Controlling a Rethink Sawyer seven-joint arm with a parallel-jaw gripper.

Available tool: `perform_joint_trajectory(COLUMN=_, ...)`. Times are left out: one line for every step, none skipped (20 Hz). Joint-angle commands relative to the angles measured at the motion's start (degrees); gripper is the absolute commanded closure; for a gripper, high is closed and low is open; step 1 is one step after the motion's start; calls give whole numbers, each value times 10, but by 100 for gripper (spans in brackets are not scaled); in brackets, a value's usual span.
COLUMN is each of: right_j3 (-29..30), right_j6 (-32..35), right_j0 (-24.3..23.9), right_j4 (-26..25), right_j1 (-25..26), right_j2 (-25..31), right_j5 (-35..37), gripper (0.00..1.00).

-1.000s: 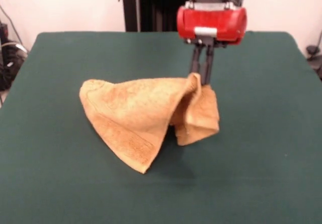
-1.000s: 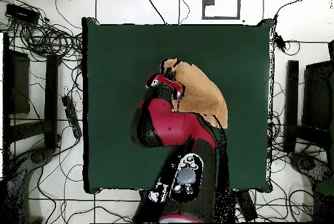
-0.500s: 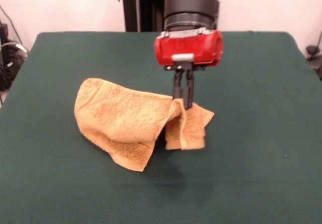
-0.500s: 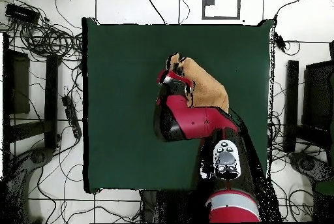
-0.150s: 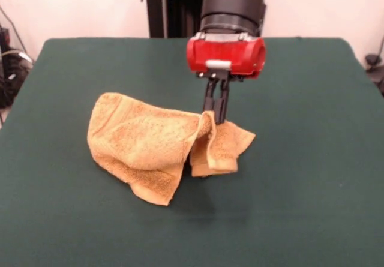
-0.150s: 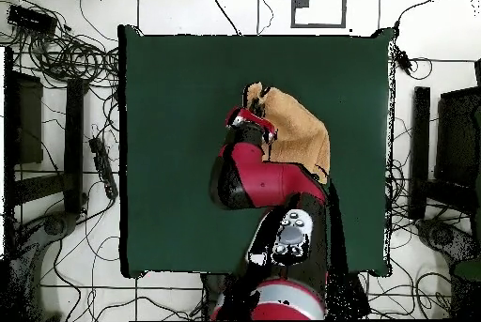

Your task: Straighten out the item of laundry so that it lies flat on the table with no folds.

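While fingers [image 5: 216, 112] pinch towel [image 5: 150, 144], green table [image 5: 312, 159] bare; cables [image 6: 56, 51] on floor.

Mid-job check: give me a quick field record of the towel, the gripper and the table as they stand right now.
towel: orange-tan, bunched and folded, not flat; one part pinched up, the rest draped onto the table
gripper: shut on the towel's raised fold, coming down from above
table: dark green cloth, towel near its middle
contact: lower folds of the towel rest on the table
task state: folds remain, straightening not done
overhead view: arm covers part of the towel
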Motion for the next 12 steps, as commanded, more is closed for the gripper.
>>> perform_joint_trajectory(right_j3=10, right_j6=26, right_j0=51, right_j4=62, right_j1=37, right_j2=-56, right_j5=62, gripper=0)
perform_joint_trajectory(right_j3=10, right_j6=26, right_j0=46, right_j4=56, right_j1=33, right_j2=-49, right_j5=63, gripper=0)
perform_joint_trajectory(right_j3=9, right_j6=24, right_j0=47, right_j4=54, right_j1=33, right_j2=-49, right_j5=63, gripper=0)
perform_joint_trajectory(right_j3=9, right_j6=24, right_j0=47, right_j4=53, right_j1=33, right_j2=-49, right_j5=64, gripper=0)
perform_joint_trajectory(right_j3=8, right_j6=25, right_j0=51, right_j4=57, right_j1=36, right_j2=-56, right_j5=58, gripper=0)
perform_joint_trajectory(right_j3=8, right_j6=25, right_j0=50, right_j4=55, right_j1=36, right_j2=-54, right_j5=56, gripper=0)
perform_joint_trajectory(right_j3=9, right_j6=30, right_j0=38, right_j4=48, right_j1=30, right_j2=-37, right_j5=55, gripper=0)
perform_joint_trajectory(right_j3=11, right_j6=33, right_j0=26, right_j4=37, right_j1=23, right_j2=-19, right_j5=59, gripper=0)
perform_joint_trajectory(right_j3=12, right_j6=31, right_j0=27, right_j4=37, right_j1=20, right_j2=-21, right_j5=70, gripper=0)
perform_joint_trajectory(right_j3=22, right_j6=26, right_j0=18, right_j4=27, right_j1=2, right_j2=-7, right_j5=102, gripper=0)
perform_joint_trajectory(right_j3=32, right_j6=16, right_j0=15, right_j4=21, right_j1=-19, right_j2=-2, right_j5=142, gripper=0)
perform_joint_trajectory(right_j3=45, right_j6=1, right_j0=3, right_j4=12, right_j1=-46, right_j2=12, right_j5=193, gripper=0)
